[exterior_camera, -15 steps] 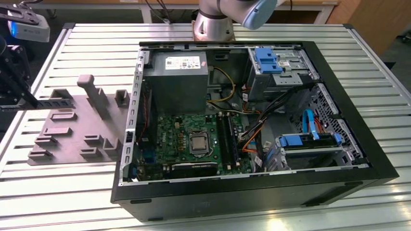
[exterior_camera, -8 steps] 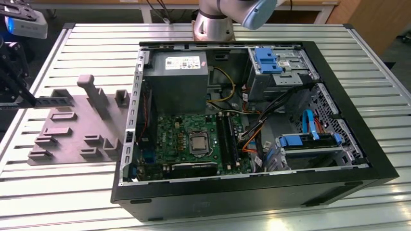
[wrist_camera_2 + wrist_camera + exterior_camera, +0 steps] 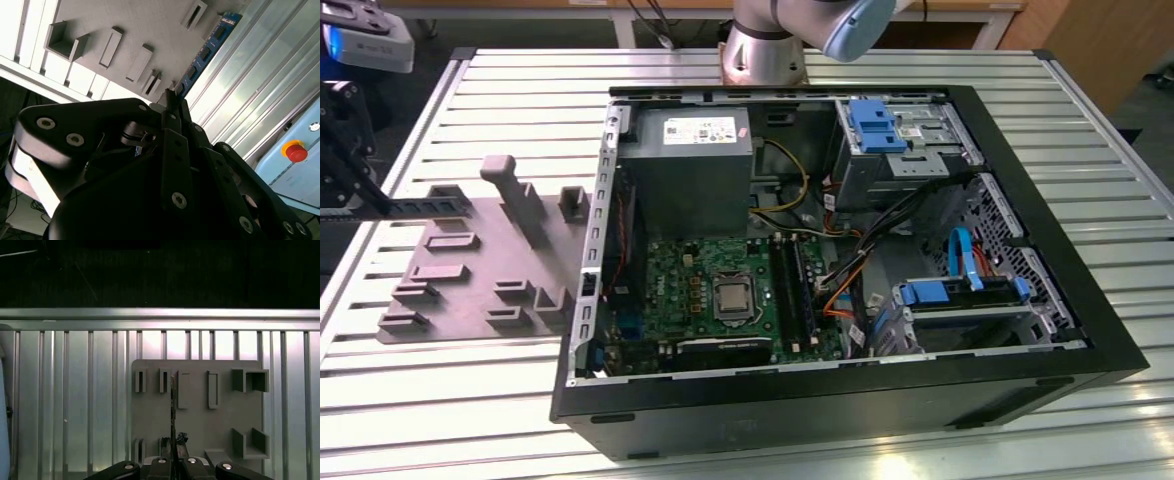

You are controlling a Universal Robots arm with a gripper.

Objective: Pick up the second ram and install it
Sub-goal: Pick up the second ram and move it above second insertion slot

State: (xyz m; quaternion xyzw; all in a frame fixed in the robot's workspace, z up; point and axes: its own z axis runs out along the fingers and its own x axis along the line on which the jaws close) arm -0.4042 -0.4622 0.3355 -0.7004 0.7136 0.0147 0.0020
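The gripper (image 3: 376, 207) sits at the exterior view's far left, over the edge of the slatted metal table (image 3: 480, 400), well apart from the open computer case (image 3: 854, 405). Its jaws are drawn narrow and clamp one end of the second ram (image 3: 420, 206). The stick juts out roughly level towards the exterior view's right, above the far edge of the grey fixture plate (image 3: 467, 270). In the second wrist view the gripper (image 3: 172, 97) pinches the ram (image 3: 207, 50), whose blue board carries a row of black chips and runs away from the fingertips along the border between the plate (image 3: 150, 30) and the table slats. A red push button (image 3: 295, 151) sits on a pale box off to the side. In the first wrist view the gripper (image 3: 173, 452) holds the ram (image 3: 173, 400) edge-on, a thin dark line crossing the plate (image 3: 195, 422) between two of its narrow upright slots. The stick's lower edge does not touch the plate. Inside the case the green motherboard (image 3: 667, 290) lies flat, and its long black memory slots (image 3: 790, 290) run beside the processor socket.
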